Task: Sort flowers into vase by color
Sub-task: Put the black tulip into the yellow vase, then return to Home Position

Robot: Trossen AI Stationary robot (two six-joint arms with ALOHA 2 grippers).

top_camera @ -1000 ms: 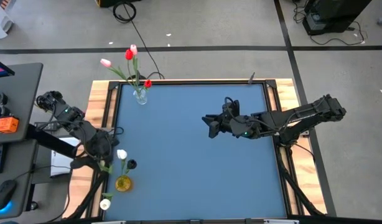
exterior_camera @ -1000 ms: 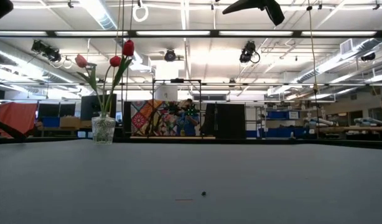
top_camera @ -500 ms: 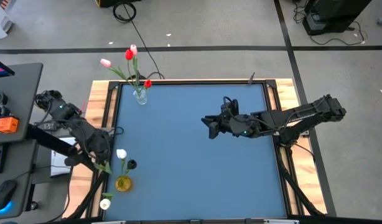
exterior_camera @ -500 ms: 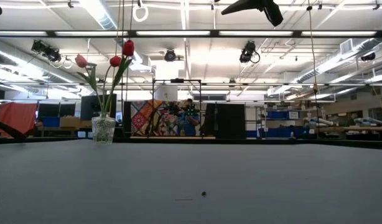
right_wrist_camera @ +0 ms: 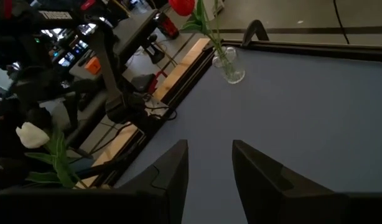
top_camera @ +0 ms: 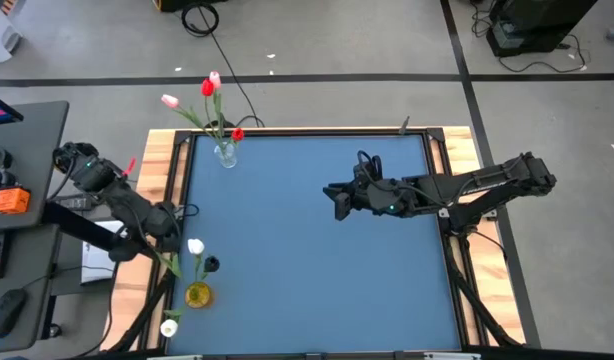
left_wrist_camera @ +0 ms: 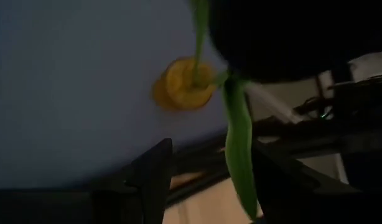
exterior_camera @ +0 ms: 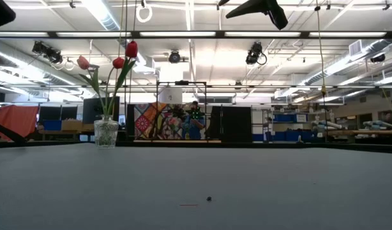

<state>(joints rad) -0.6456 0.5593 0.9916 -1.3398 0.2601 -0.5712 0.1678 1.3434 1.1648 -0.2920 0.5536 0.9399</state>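
A small yellow vase [top_camera: 198,295] stands by the table's near-left corner with two white tulips [top_camera: 195,247] in it, their heads leaning out over its rim. My left gripper [top_camera: 165,238] hovers open just left of them. In its wrist view the yellow vase [left_wrist_camera: 181,84] lies ahead, and a green leaf [left_wrist_camera: 239,146] runs between the open fingers [left_wrist_camera: 155,174]. A clear glass vase [top_camera: 225,153] at the far-left corner holds red and pink tulips [top_camera: 208,87]. My right gripper [top_camera: 337,200] hangs open above the table's middle, right of centre.
The blue table top [top_camera: 317,270] is bordered by wooden rails [top_camera: 172,170]. A desk with a monitor and an orange object [top_camera: 12,200] stands beyond the left edge. Cables lie on the floor behind the table. The clear vase [exterior_camera: 106,133] stands at the far left in the low view.
My left arm has drawn back a little toward the table's left and far edges, away from the yellow vase. The white tulips and both vases stand as before.
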